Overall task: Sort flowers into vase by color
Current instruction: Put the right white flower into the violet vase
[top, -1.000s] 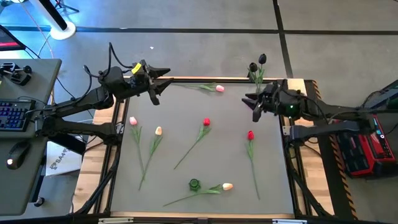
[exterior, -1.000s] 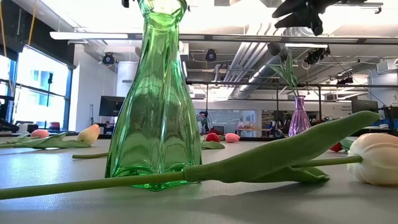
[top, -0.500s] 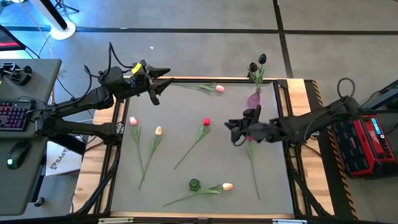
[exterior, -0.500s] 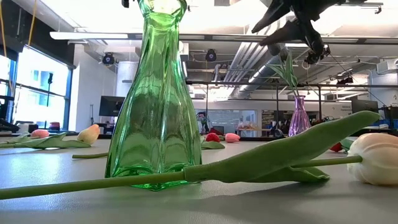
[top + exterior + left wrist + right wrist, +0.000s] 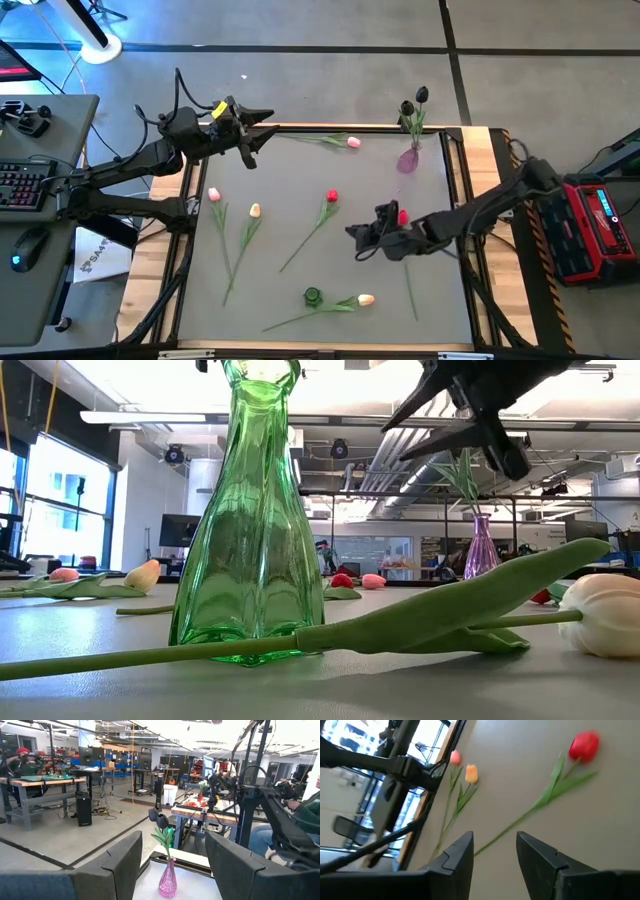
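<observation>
Several tulips lie flat on the grey mat: a red one in the middle, a second red one to its right, pink ones, cream ones. A green vase stands near the front edge. A purple vase at the far right holds two dark tulips. My right gripper hangs open above the mat, just right of the middle red tulip's stem. My left gripper waits open and level at the far left, facing the purple vase.
The right arm reaches over the right-hand red tulip's stem. In the low view the green vase and the near cream tulip, with its leaf, fill the foreground. Wooden table borders frame the mat; a keyboard desk stands off to the left.
My right gripper has swung from beside the purple vase toward the table's near edge and its middle, sinking lower and rolling about its own axis. Its fingers stay apart as before. No flower or vase has moved.
</observation>
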